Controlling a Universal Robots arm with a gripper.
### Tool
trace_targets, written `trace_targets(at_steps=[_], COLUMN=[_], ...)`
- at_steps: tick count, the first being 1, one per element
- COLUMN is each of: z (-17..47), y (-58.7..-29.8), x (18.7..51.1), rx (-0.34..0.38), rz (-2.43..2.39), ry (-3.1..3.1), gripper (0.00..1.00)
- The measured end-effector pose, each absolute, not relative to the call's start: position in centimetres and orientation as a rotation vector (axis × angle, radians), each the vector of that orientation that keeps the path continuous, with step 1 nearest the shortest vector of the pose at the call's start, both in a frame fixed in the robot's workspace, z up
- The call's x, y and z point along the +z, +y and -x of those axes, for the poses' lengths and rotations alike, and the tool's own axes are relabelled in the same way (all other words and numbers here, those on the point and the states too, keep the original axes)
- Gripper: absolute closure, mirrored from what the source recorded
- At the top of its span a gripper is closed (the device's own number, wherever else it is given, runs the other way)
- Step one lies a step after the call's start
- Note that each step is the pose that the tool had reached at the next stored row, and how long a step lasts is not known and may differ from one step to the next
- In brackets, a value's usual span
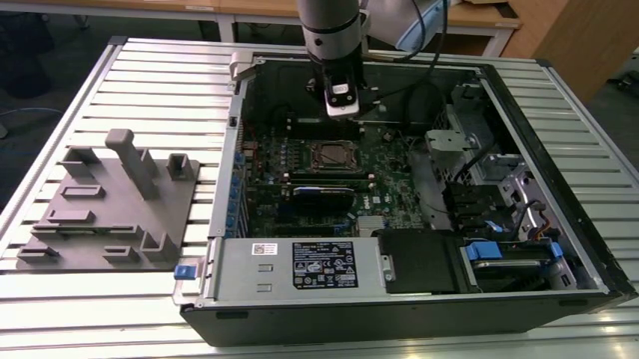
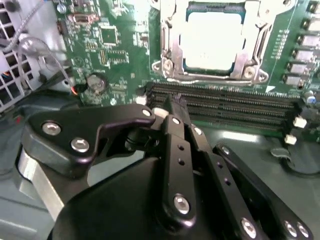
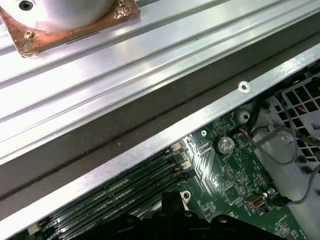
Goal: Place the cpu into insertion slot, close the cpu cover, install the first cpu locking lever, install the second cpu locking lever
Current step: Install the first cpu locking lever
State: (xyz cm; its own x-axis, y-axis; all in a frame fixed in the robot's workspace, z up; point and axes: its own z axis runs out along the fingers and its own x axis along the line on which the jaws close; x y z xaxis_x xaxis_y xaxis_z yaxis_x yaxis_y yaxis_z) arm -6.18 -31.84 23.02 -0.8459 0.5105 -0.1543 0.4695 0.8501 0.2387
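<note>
Pale silvery metal shows in the insertion slot (image 2: pixel 212 40): the cpu (image 2: pixel 210 37) already sits in the socket, with the cpu cover (image 2: pixel 167 50) framing it, seemingly down. The gripper (image 1: pixel 340 101) hangs over the green motherboard (image 1: pixel 299 168) just on the far side of the socket, probably placed to work the levers. Jaws look together, holding nothing. The lever positions are hard to make out; the gripper body hides the near board in the second wrist view.

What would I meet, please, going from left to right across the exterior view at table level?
Grey moulded tray → green circuit board with the cpu in its socket → drive bays with a blue clip.
</note>
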Motion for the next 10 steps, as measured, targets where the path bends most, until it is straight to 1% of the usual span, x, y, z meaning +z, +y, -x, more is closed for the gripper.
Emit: trace_targets(at_steps=[4,10], z=[6.18,6.1], y=[-31.84,-31.84], x=[23.03,22.94], rx=[0.281,0.25], rz=[-0.757,-0.793], ry=[2.821,2.915], gripper=[0.9,0.9])
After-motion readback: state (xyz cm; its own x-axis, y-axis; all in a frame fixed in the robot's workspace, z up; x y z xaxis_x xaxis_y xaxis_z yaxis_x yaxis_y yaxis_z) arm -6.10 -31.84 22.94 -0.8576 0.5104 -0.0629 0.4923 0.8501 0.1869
